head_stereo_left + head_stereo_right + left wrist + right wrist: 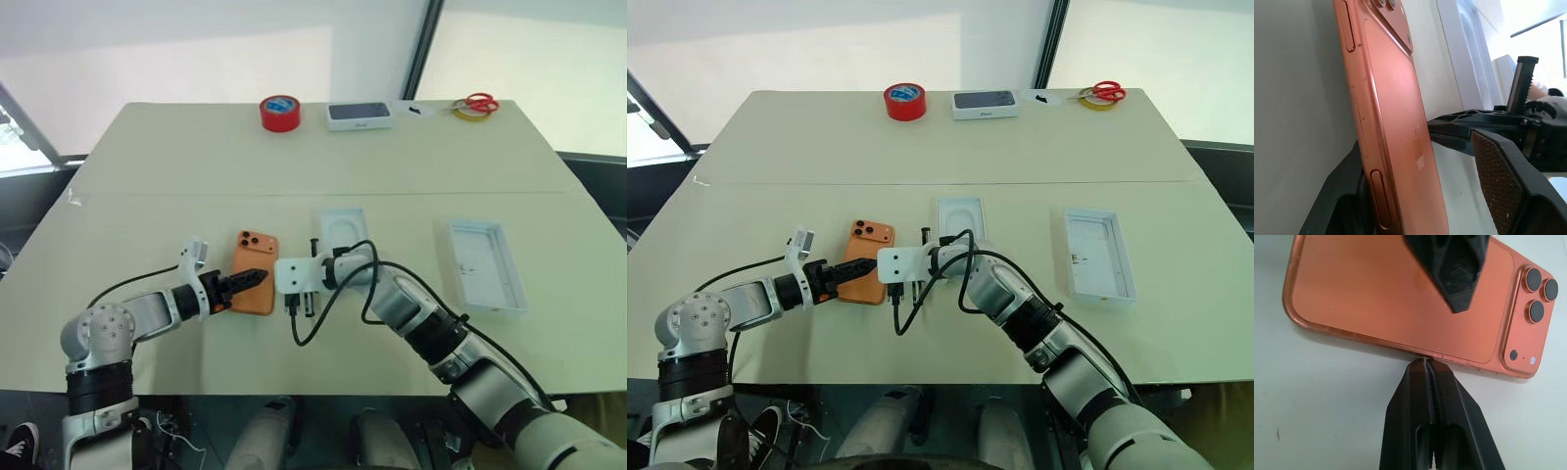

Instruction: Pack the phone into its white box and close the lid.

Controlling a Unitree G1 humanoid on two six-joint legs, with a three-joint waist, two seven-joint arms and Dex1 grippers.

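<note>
Phone flanked by both grippers, mid-table.
The phone point(255, 271) lies back-up; left gripper point(245, 281) open, one finger point(1501, 181) above it, one under its edge. Right gripper point(1428, 363), pressed shut, tips touching the opposite long edge. The white lid point(486, 265) sits well apart, bare table point(147, 215) around.

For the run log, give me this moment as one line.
phone: flat on table, back up | left gripper: open, straddling phone's edge | right gripper: shut, tips at phone's other edge | lid: apart, right

The phone point(254, 273) is lying boxed in: the left tool point(247, 283) is reaching over one side, the right tool point(1429, 363) is pressing against the other. Bare counter point(157, 215) is lying open beyond.
</note>
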